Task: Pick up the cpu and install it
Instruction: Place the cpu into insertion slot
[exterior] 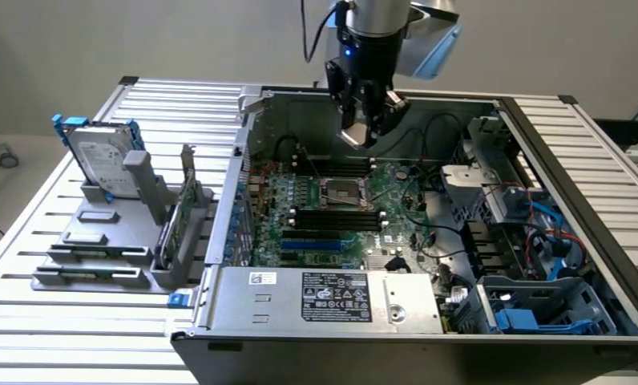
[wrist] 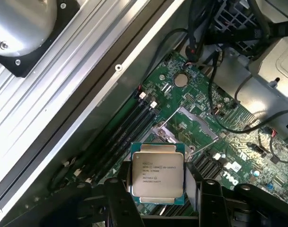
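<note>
Squarely inside the end effector (wrist: pixel 158 190), cpu (wrist: pixel 158 174) clamped at its edges, hanging above the motherboard (wrist: pixel 200 97)

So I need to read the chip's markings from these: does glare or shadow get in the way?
Wrist view: the cpu lid is evenly lit, its print free of glare; the metal bracket washes out white. Exterior view: soft light, the case interior shaded against the bright table.
</note>
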You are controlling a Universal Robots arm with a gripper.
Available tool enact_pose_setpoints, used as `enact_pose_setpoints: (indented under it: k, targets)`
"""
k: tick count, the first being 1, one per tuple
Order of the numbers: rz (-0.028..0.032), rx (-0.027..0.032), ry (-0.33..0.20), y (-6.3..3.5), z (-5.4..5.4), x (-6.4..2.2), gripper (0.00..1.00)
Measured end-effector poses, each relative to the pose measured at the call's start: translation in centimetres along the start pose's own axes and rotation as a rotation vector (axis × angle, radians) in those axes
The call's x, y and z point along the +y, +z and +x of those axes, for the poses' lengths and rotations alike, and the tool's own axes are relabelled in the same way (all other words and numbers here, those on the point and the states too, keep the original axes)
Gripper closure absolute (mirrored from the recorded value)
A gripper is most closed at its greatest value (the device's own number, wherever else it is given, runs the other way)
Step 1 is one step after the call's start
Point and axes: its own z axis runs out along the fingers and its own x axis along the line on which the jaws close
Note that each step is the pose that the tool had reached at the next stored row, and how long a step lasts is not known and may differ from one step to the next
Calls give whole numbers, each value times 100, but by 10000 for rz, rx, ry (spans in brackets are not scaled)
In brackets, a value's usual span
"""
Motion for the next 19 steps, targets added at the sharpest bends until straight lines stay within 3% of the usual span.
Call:
enact_pose_setpoints:
  k: [14, 19]
  targets:
    - [-55, -154, 1678, 12, 18, -25, 45]
    - [-38, -199, 2310, 32, 19, -30, 45]
